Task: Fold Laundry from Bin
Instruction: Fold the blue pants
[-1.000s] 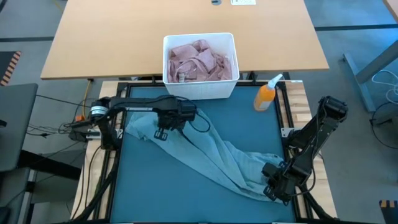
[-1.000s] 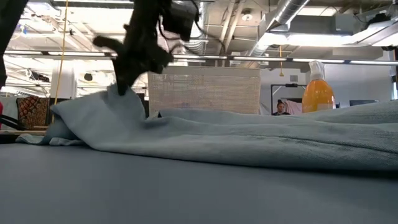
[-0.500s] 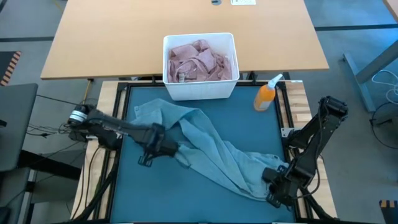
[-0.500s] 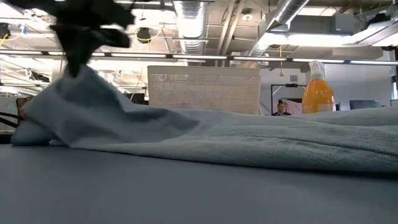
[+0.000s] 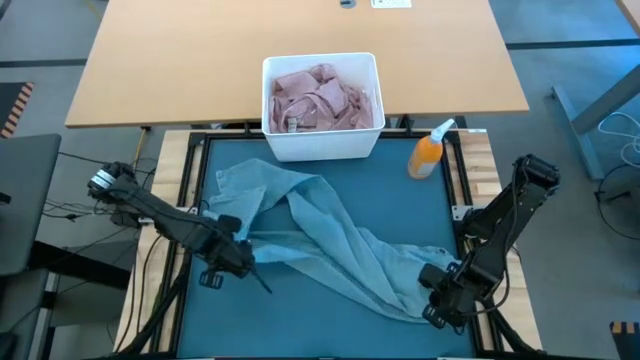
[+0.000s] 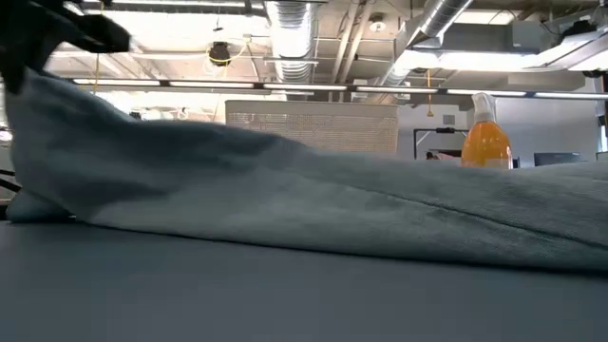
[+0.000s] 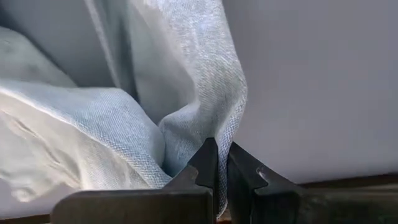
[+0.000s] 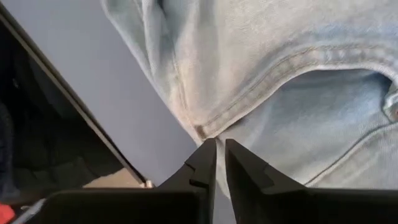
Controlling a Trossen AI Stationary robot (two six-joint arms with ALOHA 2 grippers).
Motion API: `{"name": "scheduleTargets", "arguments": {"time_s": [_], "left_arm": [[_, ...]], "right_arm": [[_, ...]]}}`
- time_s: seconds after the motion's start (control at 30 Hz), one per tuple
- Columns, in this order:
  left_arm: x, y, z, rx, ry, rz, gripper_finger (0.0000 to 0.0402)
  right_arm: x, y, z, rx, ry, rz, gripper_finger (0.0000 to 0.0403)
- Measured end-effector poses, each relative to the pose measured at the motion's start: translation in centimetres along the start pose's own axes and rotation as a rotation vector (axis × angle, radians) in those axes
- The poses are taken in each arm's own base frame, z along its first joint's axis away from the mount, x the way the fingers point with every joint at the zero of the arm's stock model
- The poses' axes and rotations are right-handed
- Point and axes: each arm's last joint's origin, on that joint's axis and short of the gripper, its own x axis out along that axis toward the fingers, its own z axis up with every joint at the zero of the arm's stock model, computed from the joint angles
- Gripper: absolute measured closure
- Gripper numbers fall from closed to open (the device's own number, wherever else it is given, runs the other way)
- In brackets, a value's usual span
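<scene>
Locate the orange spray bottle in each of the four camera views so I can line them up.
High view: the orange plastic spray bottle with a white trigger top stands right of the white rectangular plastic bin.
Low view: far right, behind the light blue denim jeans.
Left wrist view: not in it.
Right wrist view: not in it.
Shared landmark: the jeans show in all four views.

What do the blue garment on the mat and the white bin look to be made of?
The jeans: light blue denim by the look, with a visible woven texture, a stitched seam and matte, soft folds. The bin: probably moulded plastic, with finely patterned white walls, rounded corners and a thick rim; from above I can't tell whether it is glossy or matte.
</scene>
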Motion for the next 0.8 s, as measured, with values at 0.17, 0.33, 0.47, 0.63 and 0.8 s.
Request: {"name": "scheduleTargets", "arguments": {"time_s": [0.17,0.33,0.47,0.63,0.8], "left_arm": [[0.8,-1.5,-1.2,-0.031,0.071,-0.124,0.0401],[2.5,-2.5,-1.9,-0.052,0.107,-0.171,0.0401],[4.0,-2.7,-2.0,-0.075,0.104,-0.193,0.0402],[5.0,-2.6,-2.5,-0.086,0.139,-0.206,0.0401],[5.4,-2.5,-2.7,-0.096,0.169,-0.229,0.0401]], "right_arm": [[-0.6,0.0,0.7,0.000,0.078,0.024,0.0318],[-1.5,1.6,2.0,-0.078,-0.102,0.231,0.0315],[-1.4,4.0,4.4,-0.238,-0.406,0.370,0.0316],[2.6,5.3,8.5,-0.348,-0.490,0.291,0.0316],[7.0,6.1,12.7,-0.482,-0.515,0.299,0.0316]]}}
